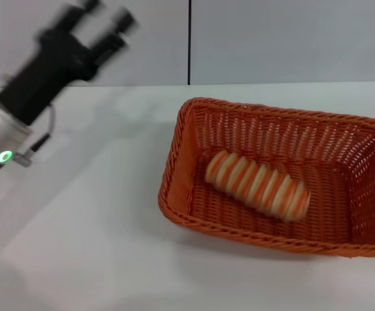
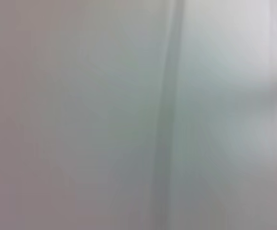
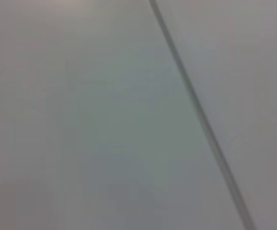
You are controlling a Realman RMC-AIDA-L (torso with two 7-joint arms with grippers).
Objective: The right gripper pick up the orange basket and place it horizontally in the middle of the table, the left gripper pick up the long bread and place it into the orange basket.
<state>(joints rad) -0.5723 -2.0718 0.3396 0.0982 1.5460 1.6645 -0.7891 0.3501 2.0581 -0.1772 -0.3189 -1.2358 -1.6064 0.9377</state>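
Left pincer (image 1: 106, 23): matte black, two blocky prongs parted with nothing between them, raised at the far left above the tabletop (image 1: 96, 246), well apart from the basket; its silver wrist segment carries a green light. Orange basket (image 1: 193, 194): woven wicker, rectangular, resting lengthwise on the white tabletop right of centre, its right end running to the picture edge. Long bread (image 1: 258, 184): orange-and-cream striped loaf lying slantwise on the basket floor; right pincer not visible, both wrist views showing only pale wall with a dark seam.
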